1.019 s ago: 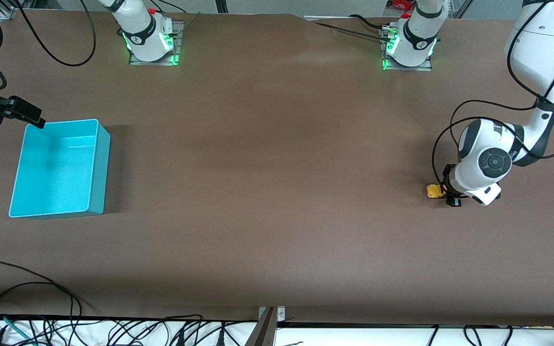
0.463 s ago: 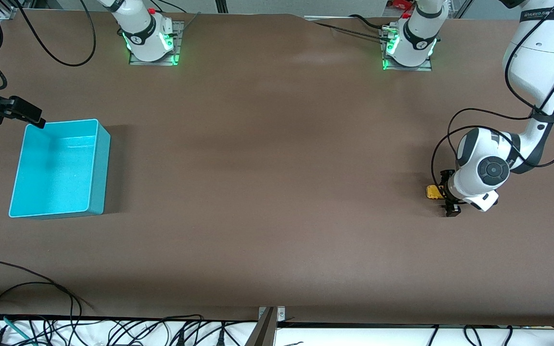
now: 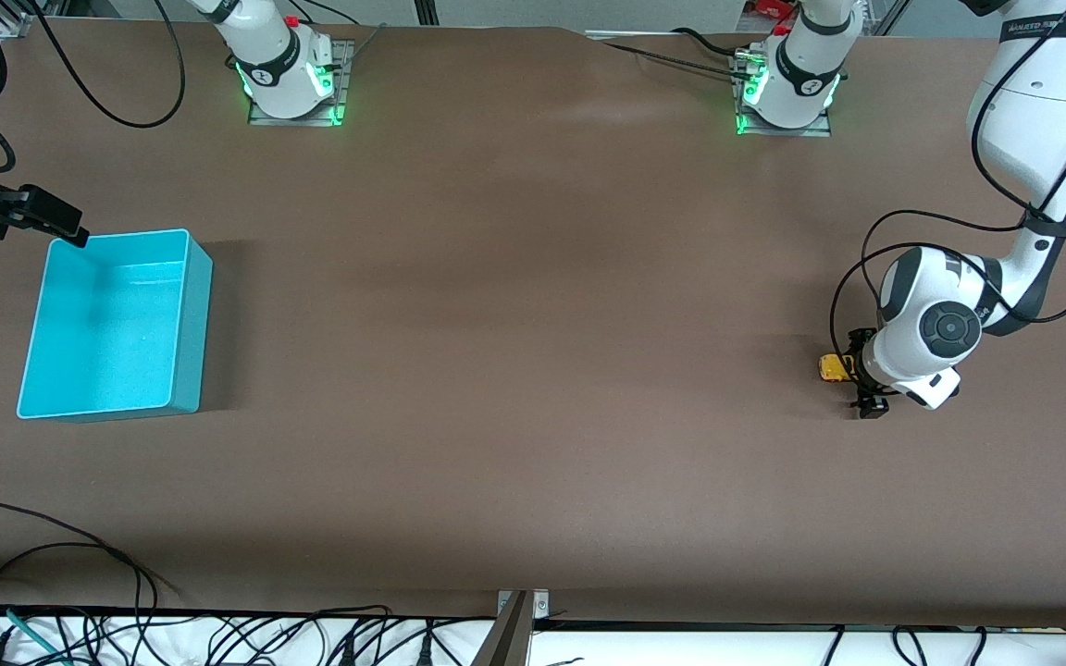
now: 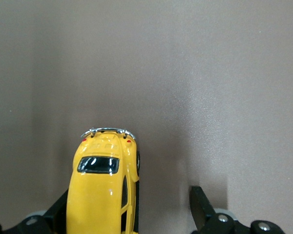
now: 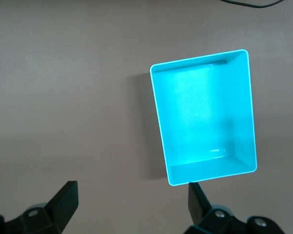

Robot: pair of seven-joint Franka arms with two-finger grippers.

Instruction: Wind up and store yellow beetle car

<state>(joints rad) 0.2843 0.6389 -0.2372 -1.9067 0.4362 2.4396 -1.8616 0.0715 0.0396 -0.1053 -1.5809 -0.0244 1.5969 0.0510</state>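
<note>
The yellow beetle car (image 4: 105, 192) sits on its wheels on the brown table (image 3: 533, 370) near the edge at the left arm's end, between the spread fingers of the left gripper (image 3: 867, 374), which is down at the tabletop with its jaws wide and only one finger close against the car's side. The right gripper (image 3: 50, 220) hangs with its jaws wide over the table by a corner of the turquoise bin (image 3: 189, 314), which stands near the edge at the right arm's end, well apart from the car.
</note>
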